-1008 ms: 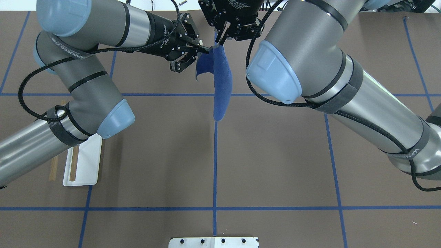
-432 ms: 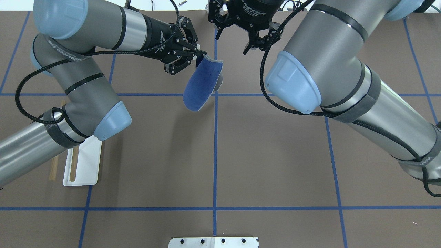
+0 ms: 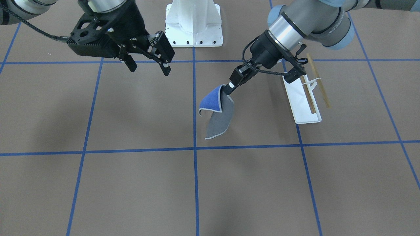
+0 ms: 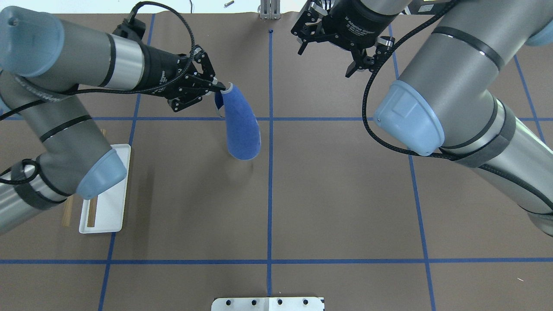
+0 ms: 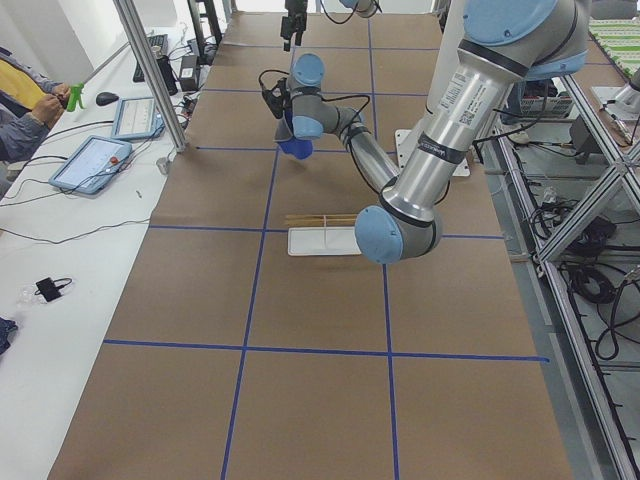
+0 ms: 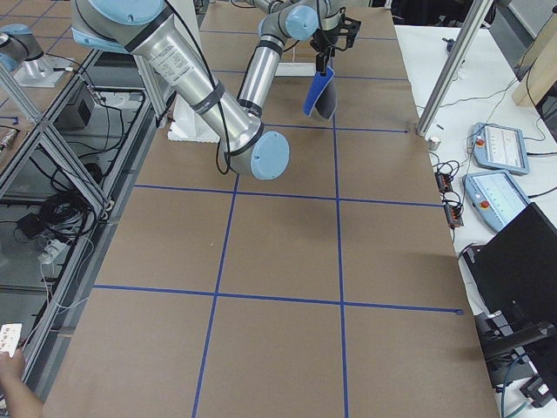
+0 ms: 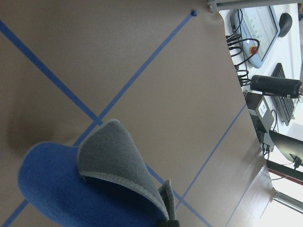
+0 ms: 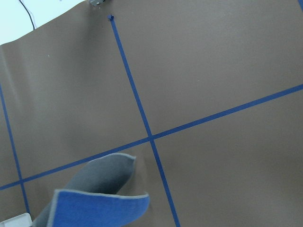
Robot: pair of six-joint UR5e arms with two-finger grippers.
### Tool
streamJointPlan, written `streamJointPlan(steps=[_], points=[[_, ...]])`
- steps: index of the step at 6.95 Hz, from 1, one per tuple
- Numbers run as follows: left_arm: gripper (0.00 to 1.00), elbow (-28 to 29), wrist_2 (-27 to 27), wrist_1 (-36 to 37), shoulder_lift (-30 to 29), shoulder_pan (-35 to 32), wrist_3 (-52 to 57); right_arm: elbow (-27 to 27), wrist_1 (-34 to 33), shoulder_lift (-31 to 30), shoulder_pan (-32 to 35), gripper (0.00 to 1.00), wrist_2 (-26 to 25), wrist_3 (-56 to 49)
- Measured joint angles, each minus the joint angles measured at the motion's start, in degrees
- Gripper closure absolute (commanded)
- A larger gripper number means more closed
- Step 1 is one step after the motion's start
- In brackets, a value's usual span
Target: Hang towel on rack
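The towel point(image 4: 242, 127), blue on one side and grey on the other, hangs folded from my left gripper point(image 4: 219, 87), which is shut on its top corner above the table. In the front view the left gripper point(image 3: 227, 89) holds the towel point(image 3: 219, 118) left of the rack point(image 3: 301, 104). The rack's white base point(image 4: 113, 203) lies under my left elbow, its wooden rods point(image 3: 319, 82) partly hidden. My right gripper point(image 4: 324, 62) is open and empty, well to the right of the towel. The towel also shows in the left wrist view point(image 7: 71, 194) and the right wrist view point(image 8: 99, 205).
A large white bolted pedestal point(image 3: 194, 23) stands at the robot's base. Blue tape lines point(image 4: 270, 194) cross the brown table. Operators and tablets point(image 5: 95, 160) sit along the far side of the table.
My right gripper has let go of the towel, opened and drawn away to the right. My left gripper has carried the towel leftward, and it now hangs from that gripper alone.
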Motion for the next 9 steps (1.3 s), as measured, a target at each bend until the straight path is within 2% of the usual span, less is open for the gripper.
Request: streamJointPlan(steps=[2,5,7,9], points=[[1.0,-8.7,-0.4,-0.1,12.7,-0.9,1.0,0.6,0.1,-1.9,0.5,0.0,-0.1,-1.7],[1.0,-13.1,-1.1,-2.6,27.1,-4.6,1.7,0.9,0.1,-4.6,2.9,0.0,0.4,-4.9],[1.0,-10.8,-5.4,-11.4,33.4,-9.1,1.9,0.8,0.0,-7.2,4.8,0.0,0.4,-9.8],[1.0,-3.8,-12.4,-18.9,35.3,-16.8,5.0,0.8,0.1,-8.2,6.1,0.0,0.4,-11.8]])
